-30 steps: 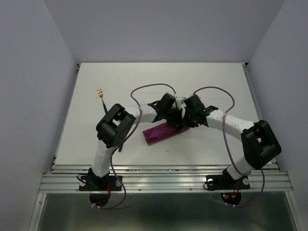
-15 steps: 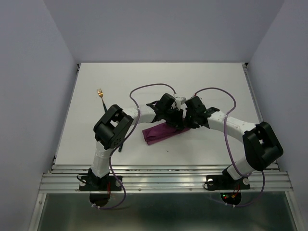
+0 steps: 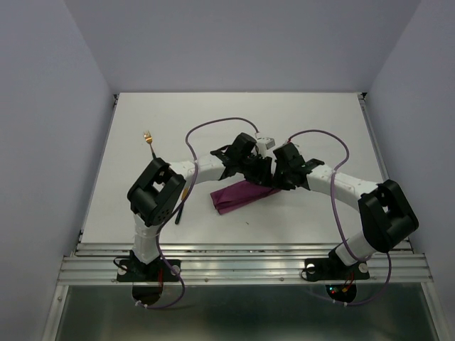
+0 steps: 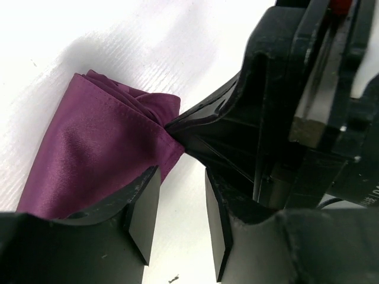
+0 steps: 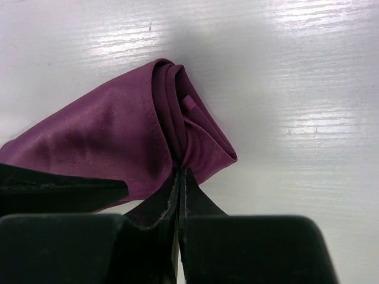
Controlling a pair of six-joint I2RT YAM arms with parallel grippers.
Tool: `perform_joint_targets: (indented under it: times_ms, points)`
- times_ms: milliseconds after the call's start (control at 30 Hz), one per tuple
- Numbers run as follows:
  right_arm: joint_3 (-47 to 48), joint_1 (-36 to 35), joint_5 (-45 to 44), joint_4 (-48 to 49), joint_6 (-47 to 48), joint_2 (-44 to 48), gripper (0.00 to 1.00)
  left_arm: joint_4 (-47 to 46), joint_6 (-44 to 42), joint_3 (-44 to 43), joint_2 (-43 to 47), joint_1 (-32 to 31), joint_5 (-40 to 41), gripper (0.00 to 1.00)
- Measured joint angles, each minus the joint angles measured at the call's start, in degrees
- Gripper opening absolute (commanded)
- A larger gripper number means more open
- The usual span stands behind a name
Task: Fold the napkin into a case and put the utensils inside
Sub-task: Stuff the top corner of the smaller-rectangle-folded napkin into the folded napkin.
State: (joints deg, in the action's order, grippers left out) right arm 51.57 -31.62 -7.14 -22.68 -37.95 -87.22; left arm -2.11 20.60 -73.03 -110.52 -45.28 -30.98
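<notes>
The case lies as a narrow plum strip, angled, at the centre of the white surface. The right jaws are closed tight, pinching the bunched folds at the strip's upper-right end. The left jaws are partly open and grip nothing. Bare surface shows in the gap, and the cloth edge runs just beside one finger. The fork lies well apart, at upper left.

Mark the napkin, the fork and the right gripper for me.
napkin [image 3: 235,197], top external view, middle of the folded purple strip.
fork [image 3: 148,136], top external view, its gold head.
right gripper [image 5: 179,173], right wrist view, between the pinched fingertips.
</notes>
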Motion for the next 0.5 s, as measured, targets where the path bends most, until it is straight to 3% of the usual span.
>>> perform_joint_targets:
  times_ms: [200, 300, 333, 400, 500]
  points:
    - [0.0, 0.0, 0.0, -0.1, 0.0, 0.2, 0.01, 0.5, -0.5, 0.1, 0.7, 0.0, 0.9, 0.55]
    - [0.0, 0.0, 0.0, -0.1, 0.0, 0.2, 0.01, 0.7, -0.6, 0.1, 0.8, 0.0, 1.1, 0.37]
    - [0.0, 0.0, 0.0, 0.1, -0.2, 0.3, 0.01, 0.7, -0.6, 0.2, 0.8, 0.0, 1.1, 0.17]
    - [0.0, 0.0, 0.1, 0.4, -0.3, 0.4, 0.01, 0.7, -0.1, 0.3, 0.8, 0.0, 1.0, 0.0]
    - [0.0, 0.0, 0.1, 0.5, -0.5, 0.9, 0.01, 0.5, -0.2, 0.4, 0.8, 0.0, 1.0, 0.0]
